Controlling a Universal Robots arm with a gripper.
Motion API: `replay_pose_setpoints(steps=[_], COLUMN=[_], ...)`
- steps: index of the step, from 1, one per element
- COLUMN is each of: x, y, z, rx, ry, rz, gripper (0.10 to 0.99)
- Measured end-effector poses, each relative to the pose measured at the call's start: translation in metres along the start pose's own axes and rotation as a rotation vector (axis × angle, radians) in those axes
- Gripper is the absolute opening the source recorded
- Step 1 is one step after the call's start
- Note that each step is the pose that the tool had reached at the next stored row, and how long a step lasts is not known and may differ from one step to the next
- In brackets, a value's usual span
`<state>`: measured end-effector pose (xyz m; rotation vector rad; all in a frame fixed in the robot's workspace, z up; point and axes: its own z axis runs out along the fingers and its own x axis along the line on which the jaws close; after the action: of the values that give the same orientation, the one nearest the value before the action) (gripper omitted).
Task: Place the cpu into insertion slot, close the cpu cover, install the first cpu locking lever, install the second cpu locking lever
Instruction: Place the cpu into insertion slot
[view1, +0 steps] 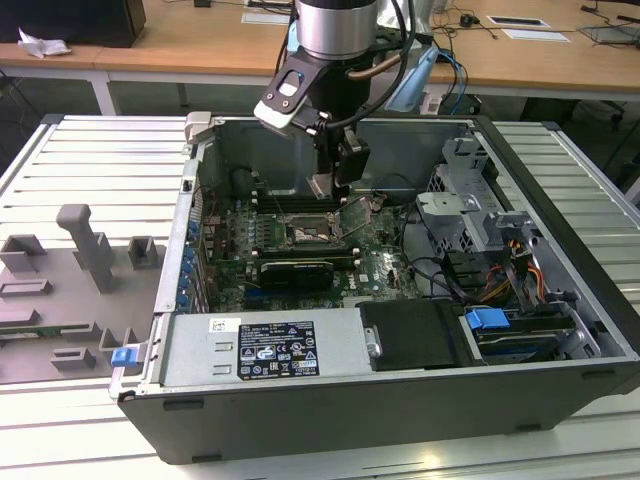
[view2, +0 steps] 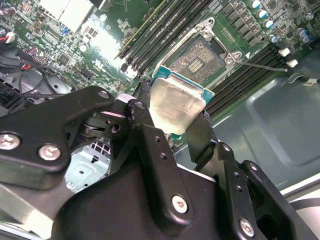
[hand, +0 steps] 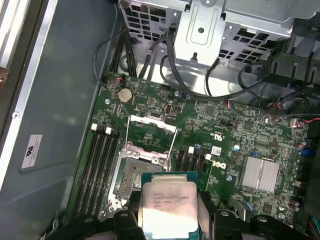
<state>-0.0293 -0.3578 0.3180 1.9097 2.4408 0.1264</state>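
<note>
The cpu (view2: 176, 102), a flat square chip with a pale metal top, is held by its edges in my gripper (view2: 172, 114), which is shut on it. It hangs tilted a little above the motherboard, beside the insertion slot (view2: 197, 59), not in it. In the first wrist view the cpu (hand: 167, 204) sits between the black fingers (hand: 125, 220), partly overlapping the open insertion slot (hand: 134, 175). The cpu cover (hand: 150, 119) is flipped open beyond the socket. A thin locking lever (view2: 260, 66) sticks out beside the socket. In the exterior view my gripper (view1: 330, 188) hovers over the insertion slot (view1: 303, 235).
Long black memory slots (hand: 100, 165) flank the socket. A black expansion card (view1: 292, 270), a drive cage (view1: 470, 200) with loose cables (hand: 200, 90), and a power supply (view1: 265, 345) crowd the case. A finned heat sink (hand: 259, 175) lies near the socket. Grey fixtures (view1: 85, 245) stand outside the case.
</note>
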Motion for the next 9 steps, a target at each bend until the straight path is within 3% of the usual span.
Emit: replay_pose_setpoints(steps=[9], x=[0.0], y=[-0.0002], z=[0.0026], rx=[0.0], ry=[-0.0012], rz=[0.015], gripper=[0.529])
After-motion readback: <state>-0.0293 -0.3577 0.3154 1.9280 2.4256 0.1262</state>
